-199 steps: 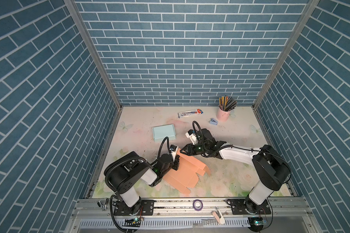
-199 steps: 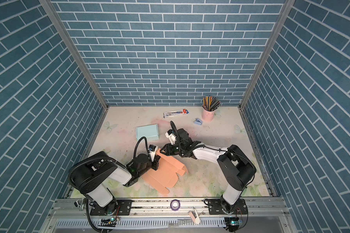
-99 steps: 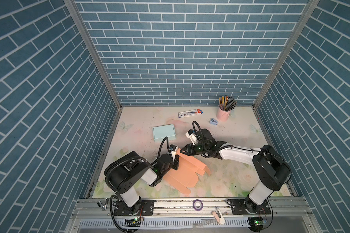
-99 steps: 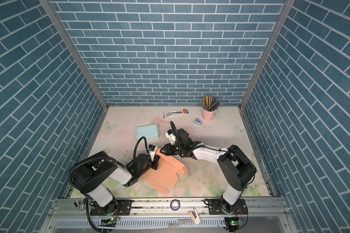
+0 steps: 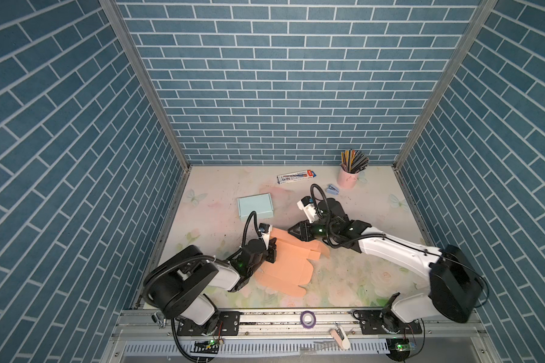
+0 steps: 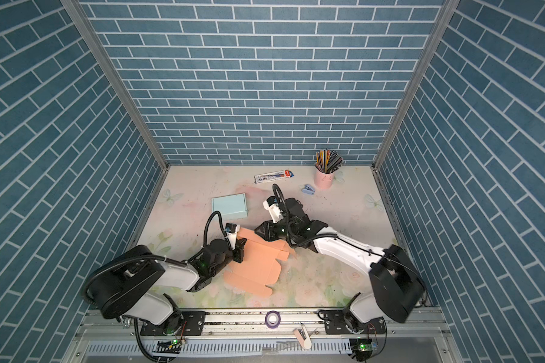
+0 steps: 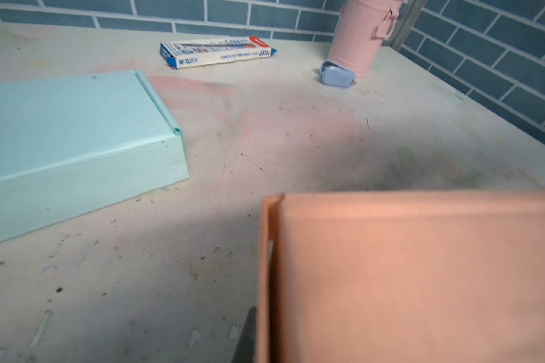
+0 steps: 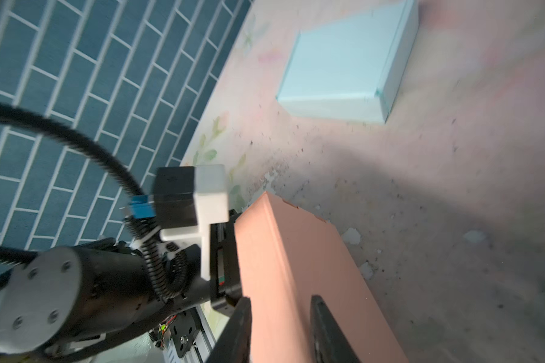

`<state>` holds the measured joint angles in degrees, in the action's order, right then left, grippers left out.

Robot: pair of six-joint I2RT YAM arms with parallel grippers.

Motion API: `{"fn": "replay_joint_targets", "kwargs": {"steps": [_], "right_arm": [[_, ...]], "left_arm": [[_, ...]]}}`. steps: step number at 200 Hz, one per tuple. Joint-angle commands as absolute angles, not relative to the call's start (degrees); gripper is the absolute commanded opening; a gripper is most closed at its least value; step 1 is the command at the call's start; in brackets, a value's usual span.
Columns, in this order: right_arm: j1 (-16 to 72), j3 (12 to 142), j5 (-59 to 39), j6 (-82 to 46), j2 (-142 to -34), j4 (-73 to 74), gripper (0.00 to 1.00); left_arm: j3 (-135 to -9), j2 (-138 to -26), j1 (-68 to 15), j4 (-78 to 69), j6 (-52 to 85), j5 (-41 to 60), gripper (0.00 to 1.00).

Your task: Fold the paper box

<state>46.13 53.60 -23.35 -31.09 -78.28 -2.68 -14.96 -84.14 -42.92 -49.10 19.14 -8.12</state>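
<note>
Raising walls: left claw [image 5: 271,248] pinched shut on paper box [image 5: 283,270] left flap; right claw [image 8: 280,301] part-open over far flap; next needs creasing.

The table [image 5: 375,283] has a pale top printed with faded flowers and butterflies, scuffed and speckled with dark specks. 5 things rest on it. An orange paper box [image 5: 283,270], still an unfolded sheet, lies near and left of the middle, its far edge raised off the top. A shut light blue box [image 5: 255,206] lies beyond it. A long pen carton [image 5: 296,177] lies by the far wall. At the far right stands a pink cup [image 5: 347,179] of coloured pencils, with a small blue stapler [image 5: 332,188] just beside it.
</note>
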Motion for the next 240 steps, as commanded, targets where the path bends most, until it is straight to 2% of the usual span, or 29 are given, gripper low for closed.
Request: {"fn": "replay_joint_targets", "kwargs": {"steps": [1, 28, 46, 118, 240], "right_arm": [[46.5, 57.1, -17.1, -21.1, -70.0, -10.7, 0.28], [46.5, 58.9, -15.2, -16.6, -63.4, -15.4, 0.08], [46.5, 60.1, -13.4, -15.3, -62.1, -18.7, 0.00], [46.7, 59.3, -10.9, -15.1, -66.1, -22.4, 0.00], [50.7, 61.8, -10.1, -14.7, -78.1, -15.3, 0.00]], "left_arm": [[-18.3, -78.7, -42.8, -35.1, 22.2, -12.1, 0.08], [-22.1, -73.8, -41.0, -24.2, 25.1, -13.1, 0.08], [-23.1, -71.5, -39.0, -21.5, 27.5, -11.6, 0.08], [-26.1, -66.9, -37.9, -13.3, 28.8, -11.2, 0.07], [-25.7, -67.6, -38.0, -15.9, 28.6, -9.3, 0.07]]}}
